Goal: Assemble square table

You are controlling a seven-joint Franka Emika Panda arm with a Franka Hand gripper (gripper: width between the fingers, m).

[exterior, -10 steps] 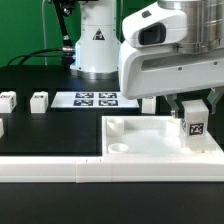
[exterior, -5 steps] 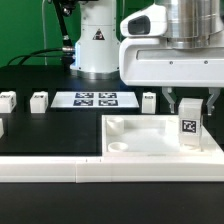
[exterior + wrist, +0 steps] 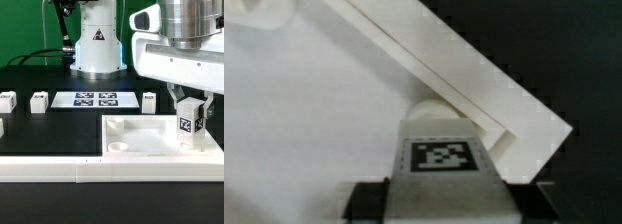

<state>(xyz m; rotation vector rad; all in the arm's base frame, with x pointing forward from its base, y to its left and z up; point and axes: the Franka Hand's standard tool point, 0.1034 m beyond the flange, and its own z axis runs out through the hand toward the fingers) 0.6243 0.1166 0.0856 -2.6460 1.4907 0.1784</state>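
Your gripper (image 3: 190, 120) has a leg (image 3: 188, 124) pinched between half-closed fingers, upright, tag facing out. It's at the 3 o'clock end of the square top (image 3: 140, 150), by a corner rim. The top lies on the desk (image 3: 50, 130), with the border rail (image 3: 50, 170) just beside it at 6 o'clock.

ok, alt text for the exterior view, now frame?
The gripper holds a white tagged leg upright at a corner of the square tabletop, on the exterior view's right. Other loose legs and the marker board sit behind on the black table.
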